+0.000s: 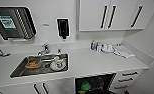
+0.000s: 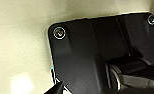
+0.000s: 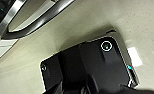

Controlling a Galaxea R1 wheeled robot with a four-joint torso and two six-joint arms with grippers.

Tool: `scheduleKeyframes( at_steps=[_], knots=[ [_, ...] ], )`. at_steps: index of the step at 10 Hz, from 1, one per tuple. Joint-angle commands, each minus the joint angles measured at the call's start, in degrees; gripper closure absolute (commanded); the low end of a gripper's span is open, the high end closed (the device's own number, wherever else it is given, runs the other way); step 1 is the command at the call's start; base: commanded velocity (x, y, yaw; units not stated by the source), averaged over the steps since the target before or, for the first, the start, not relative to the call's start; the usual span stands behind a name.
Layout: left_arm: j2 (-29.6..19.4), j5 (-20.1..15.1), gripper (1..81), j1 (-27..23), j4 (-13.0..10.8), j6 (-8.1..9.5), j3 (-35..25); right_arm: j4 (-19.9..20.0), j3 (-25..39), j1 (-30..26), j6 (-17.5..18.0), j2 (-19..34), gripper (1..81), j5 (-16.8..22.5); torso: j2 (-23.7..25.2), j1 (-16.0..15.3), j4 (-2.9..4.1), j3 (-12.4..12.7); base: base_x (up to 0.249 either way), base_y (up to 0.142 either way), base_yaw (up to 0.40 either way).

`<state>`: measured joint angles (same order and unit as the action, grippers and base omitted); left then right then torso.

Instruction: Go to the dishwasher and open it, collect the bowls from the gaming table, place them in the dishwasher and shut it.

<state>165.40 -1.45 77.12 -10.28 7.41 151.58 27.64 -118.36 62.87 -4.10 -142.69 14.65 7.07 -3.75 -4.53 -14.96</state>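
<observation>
Dishwasher (image 1: pixel 96 85) stands open below the white counter (image 1: pixel 98 62), right of the sink (image 1: pixel 40 65); its dark interior holds the green bowl (image 1: pixel 85 85), with a bit of yellow, likely the yellow bowl (image 1: pixel 81 92), just beside and below it. The sink holds an orange bowl (image 1: pixel 33 63) and white crockery (image 1: pixel 58 64); bottles (image 1: pixel 94 45) and a plate (image 1: pixel 108 48) sit at the back of the counter. Wrist views show dark plates over pale floor; jaw state of either gripper cannot be told.
</observation>
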Motion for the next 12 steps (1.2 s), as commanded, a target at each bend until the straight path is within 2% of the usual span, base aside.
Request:
scheduleKeyframes(
  at_steps=[1, 6, 12],
  knots=[
    [-0.9, -3.2, 1.0, -2.2, 0.4, -0.12, 0.3, 0.7, 0.0, -4.3, -0.6, 1.5, 1.0, 4.0, 5.6, -3.6, 0.00, 0.0, 0.000, 0.000, 0.000],
    [-0.6, -3.1, 1.0, -2.3, 0.3, -0.12, 0.3, -1.7, -6.1, -2.3, -0.6, -1.3, 1.0, 4.2, 16.2, -10.2, 0.00, 0.0, 0.000, 0.000, 0.000],
    [-0.4, -2.0, 1.0, -2.3, 0.3, -0.12, 0.3, -2.5, -8.8, -2.0, -1.2, -1.3, 1.0, 5.7, 28.8, -18.0, 0.00, 0.1, 0.000, 0.000, 0.000]
  ],
)
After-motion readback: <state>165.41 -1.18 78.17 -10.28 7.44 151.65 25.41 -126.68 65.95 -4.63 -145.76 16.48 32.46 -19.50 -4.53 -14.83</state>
